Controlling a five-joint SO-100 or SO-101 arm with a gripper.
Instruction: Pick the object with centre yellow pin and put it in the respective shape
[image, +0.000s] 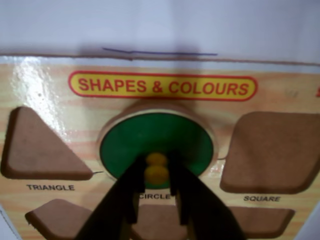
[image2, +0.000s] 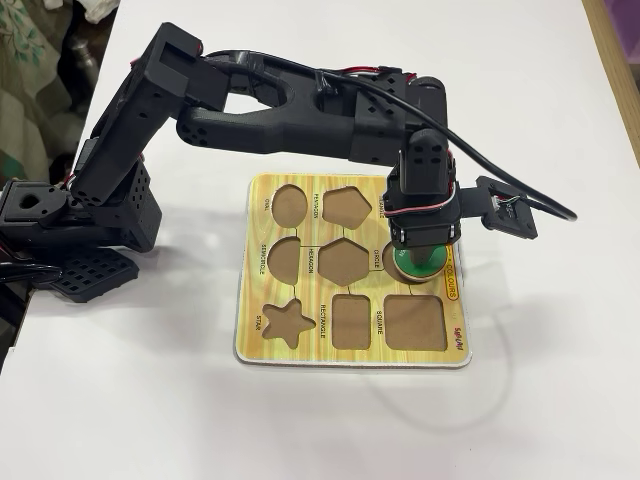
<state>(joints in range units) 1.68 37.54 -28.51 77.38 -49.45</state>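
**Green disc at the circle cutout, knob between the gripper's fingers**

We are looking down the wrist view at the gripper, whose two black fingers are closing narrowly on either side of the yellow knob of the green disc. We are seeing the disc, with its pale wooden rim, lying over the round cutout just above the CIRCLE label; whether it is seated flat or sitting slightly proud of the board, we cannot tell. The brown triangle cutout is lying to its left and the square cutout to its right in this view, with the red and yellow "SHAPES & COLOURS" banner at the far side.

In the fixed view we are watching the black arm reaching from the left across the yellow shape board, which is resting on the white surface. The gripper is pointing straight down at the board's right edge, and the disc is showing as a green sliver under it.
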